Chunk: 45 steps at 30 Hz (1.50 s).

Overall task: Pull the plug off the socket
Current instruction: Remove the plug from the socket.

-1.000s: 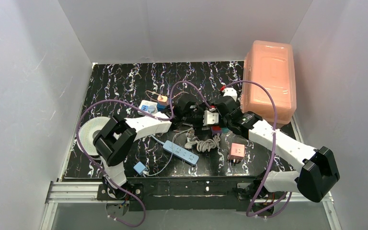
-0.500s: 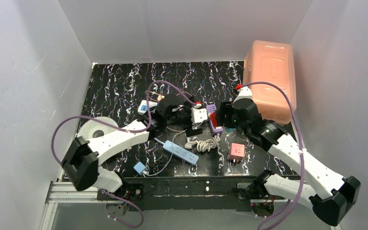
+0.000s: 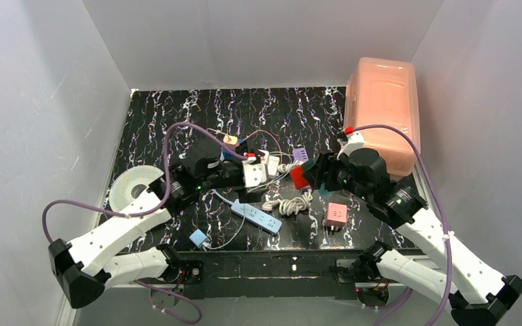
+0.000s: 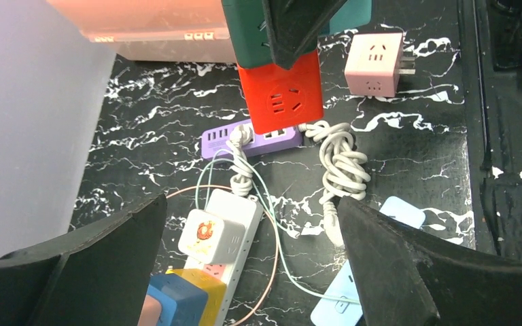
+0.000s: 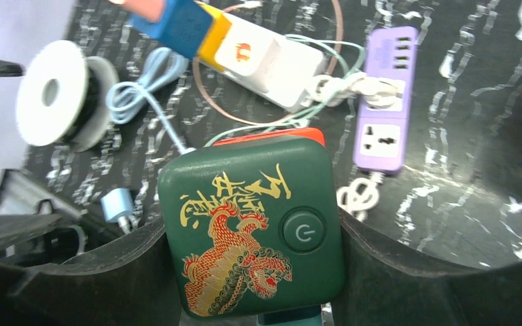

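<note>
The left jaws [image 4: 251, 202] now gape wider than a second ago, empty, and have drawn back toward the worktop's [image 3: 177, 109] left edge. The right jaws [image 5: 253, 221] still clamp the green-and-red cube plug [image 4: 280, 95], held clear of the socket [image 4: 234, 212]. The socket lies near the worktop's middle with cube adapters [image 4: 207, 236] seated in it.

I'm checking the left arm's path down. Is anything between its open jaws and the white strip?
Nothing visible blocks it. In the left wrist view the strip lies in plain sight ahead of the left gripper, whose jaws are wide open. Only thin wires loop close around it, and cube plugs sit on it.
</note>
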Each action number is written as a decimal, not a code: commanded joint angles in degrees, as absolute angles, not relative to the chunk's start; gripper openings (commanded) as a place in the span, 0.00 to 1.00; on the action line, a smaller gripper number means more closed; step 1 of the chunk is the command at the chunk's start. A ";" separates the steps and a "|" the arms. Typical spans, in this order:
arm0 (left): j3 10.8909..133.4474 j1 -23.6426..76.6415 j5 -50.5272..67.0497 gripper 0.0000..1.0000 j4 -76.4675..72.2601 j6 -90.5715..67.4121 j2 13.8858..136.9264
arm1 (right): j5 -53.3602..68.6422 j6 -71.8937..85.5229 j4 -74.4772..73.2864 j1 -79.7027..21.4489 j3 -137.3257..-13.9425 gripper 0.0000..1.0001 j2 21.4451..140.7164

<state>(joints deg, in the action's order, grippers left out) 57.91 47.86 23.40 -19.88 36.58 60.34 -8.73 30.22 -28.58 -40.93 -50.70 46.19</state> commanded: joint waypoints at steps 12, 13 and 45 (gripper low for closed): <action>54.75 50.74 16.70 0.98 -29.90 39.42 57.30 | 10.93 38.96 -6.02 -40.72 -49.34 0.01 43.26; 54.62 50.93 17.39 0.98 -29.34 39.58 57.15 | 11.28 39.20 -5.20 -40.78 -49.52 0.01 43.63; 60.27 55.36 10.06 0.90 -28.62 44.07 62.50 | 1.12 46.41 11.80 -50.34 -44.65 0.01 46.45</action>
<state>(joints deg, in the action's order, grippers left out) 57.52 55.13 11.53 -27.53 43.24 63.64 3.79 45.21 3.36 -49.91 -44.84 49.80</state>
